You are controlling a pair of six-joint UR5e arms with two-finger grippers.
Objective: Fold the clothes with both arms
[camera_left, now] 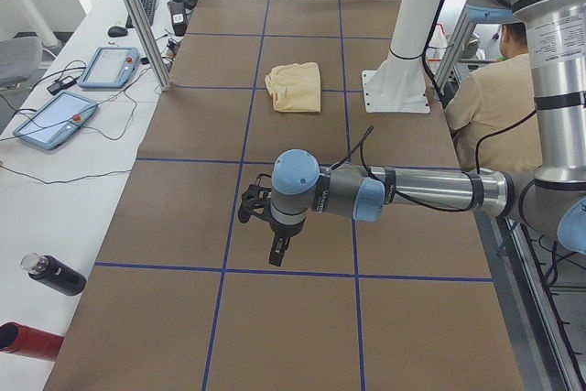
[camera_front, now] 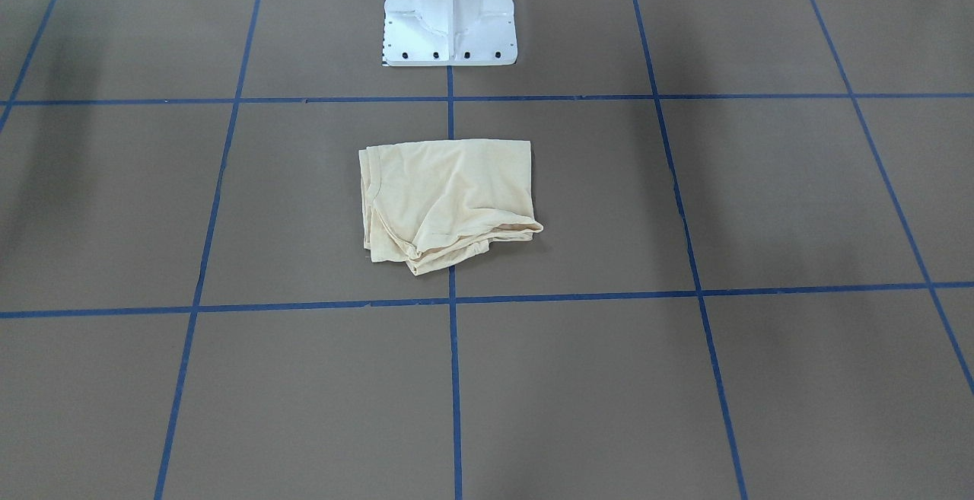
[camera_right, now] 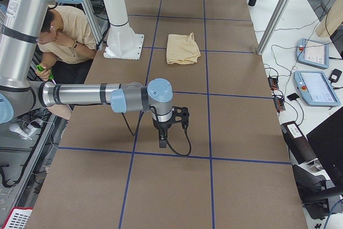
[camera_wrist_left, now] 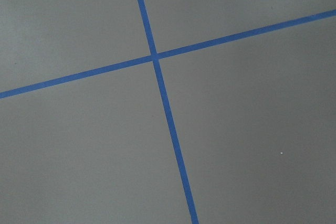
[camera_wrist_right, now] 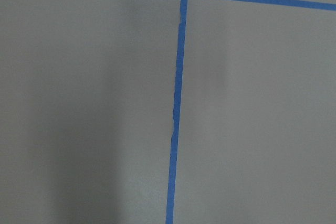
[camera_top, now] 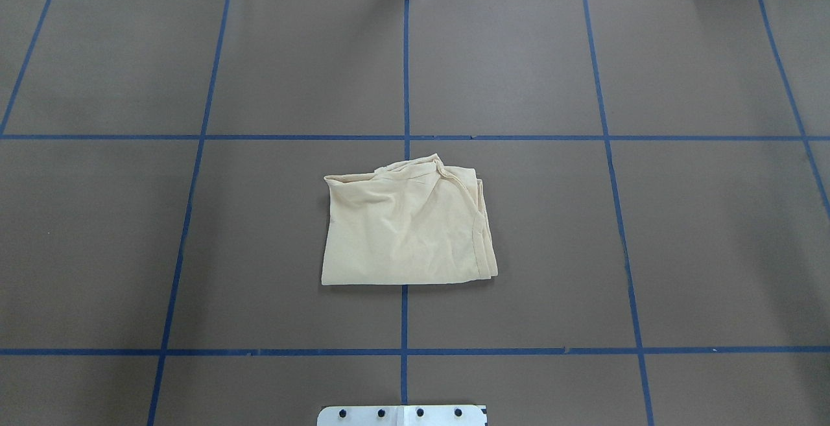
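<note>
The jaws of the left arm (camera_left: 430,190) and of the right arm (camera_right: 80,94) show only in the side views, small and pointing down, so I cannot tell whether they are apart or together; neither pair holds anything that I can make out. Each arm hangs over its own end of the tabletop (camera_top: 194,251), well apart from the T-shirt (camera_top: 405,225), and both wrist cameras see nothing but brown surface and blue tape lines (camera_wrist_left: 157,77). The pale cream-yellow T-shirt lies as 1 compact, roughly rectangular packet astride the centre tape line, in front of the white pedestal base (camera_front: 449,20). Its edge nearest the robot is straight, stacked hems run down the robot's right side, and the far edge is rumpled with a bulge at 1 corner. No print or sleeve shows, so these are probably tucked inside the layers. By my reading the folding is all but finished, and the arms are parked wide so that the packet lies unobstructed and undisturbed. A seated person (camera_right: 64,30) is behind the pedestal base, away from the cloth.
</note>
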